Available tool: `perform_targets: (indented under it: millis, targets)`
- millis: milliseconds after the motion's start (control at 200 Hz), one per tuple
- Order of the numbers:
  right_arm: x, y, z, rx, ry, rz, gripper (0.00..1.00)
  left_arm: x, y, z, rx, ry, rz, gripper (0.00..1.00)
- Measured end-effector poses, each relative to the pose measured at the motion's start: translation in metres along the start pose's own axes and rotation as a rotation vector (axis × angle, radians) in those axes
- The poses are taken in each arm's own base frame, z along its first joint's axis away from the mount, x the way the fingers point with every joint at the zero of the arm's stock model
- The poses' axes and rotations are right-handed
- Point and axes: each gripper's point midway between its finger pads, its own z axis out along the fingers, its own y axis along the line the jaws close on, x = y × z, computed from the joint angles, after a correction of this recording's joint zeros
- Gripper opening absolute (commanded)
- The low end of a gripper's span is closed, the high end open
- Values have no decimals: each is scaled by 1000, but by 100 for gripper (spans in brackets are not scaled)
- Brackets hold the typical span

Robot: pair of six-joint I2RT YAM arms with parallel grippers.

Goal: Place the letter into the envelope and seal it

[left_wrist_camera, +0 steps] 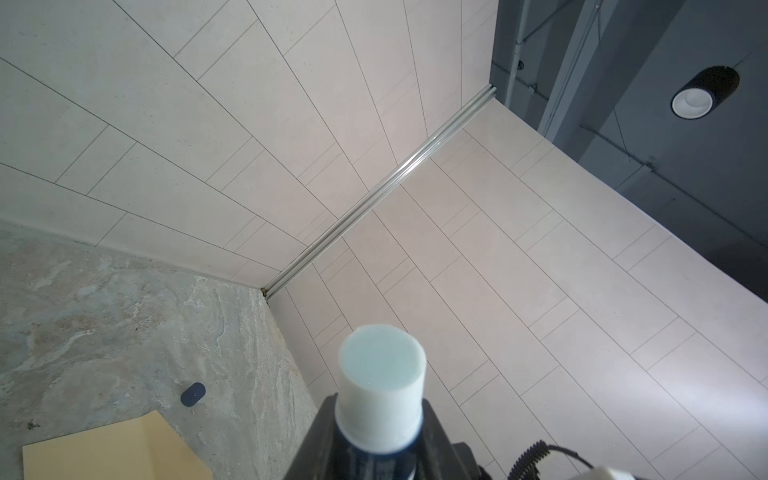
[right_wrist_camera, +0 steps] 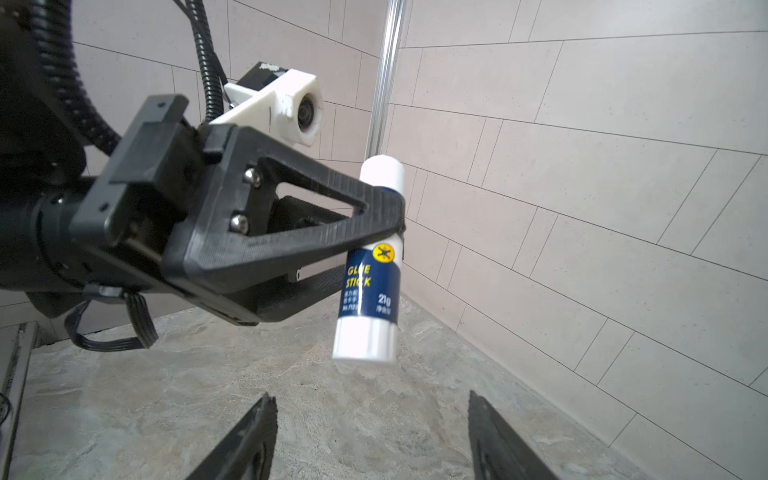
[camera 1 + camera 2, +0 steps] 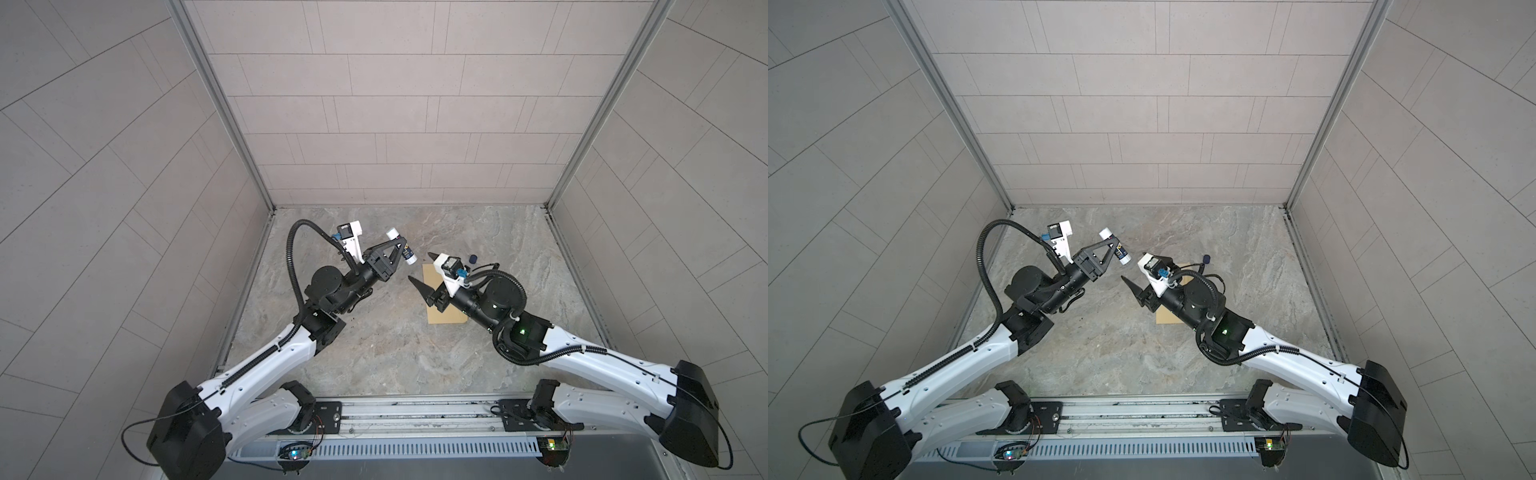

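Observation:
The yellow-tan envelope (image 3: 446, 316) (image 3: 1166, 318) (image 1: 104, 453) lies flat on the stone floor, partly under my right arm. The letter shows in no view. My left gripper (image 3: 402, 241) (image 3: 1114, 242) (image 1: 380, 419) (image 2: 400, 212) is shut on a white and blue glue stick (image 3: 411, 258) (image 3: 1124, 260) (image 1: 382, 374) (image 2: 370, 291), held in the air left of the envelope with its uncapped end up. My right gripper (image 3: 420, 266) (image 3: 1133, 266) (image 2: 372, 397) hovers open and empty over the envelope's far left corner, facing the stick a short gap away.
A small dark blue cap (image 3: 472, 259) (image 3: 1205, 259) (image 1: 193, 394) lies on the floor just beyond the envelope. Tiled walls close in the back and both sides. A metal rail (image 3: 415, 411) runs along the front edge.

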Motion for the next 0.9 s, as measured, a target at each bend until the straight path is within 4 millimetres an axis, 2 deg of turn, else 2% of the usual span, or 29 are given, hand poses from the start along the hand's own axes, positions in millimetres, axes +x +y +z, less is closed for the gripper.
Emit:
perform_targets:
  millis: [355, 740, 901]
  targets:
    - [-15, 5, 11, 75, -92, -76, 49, -5, 3, 0, -18, -27, -71, 0]
    - [-22, -3, 19, 144, -102, -81, 35, -5, 3, 0, -17, -28, -85, 0]
    - [-22, -4, 22, 152, -100, -80, 33, -5, 3, 0, -16, -28, -88, 0]
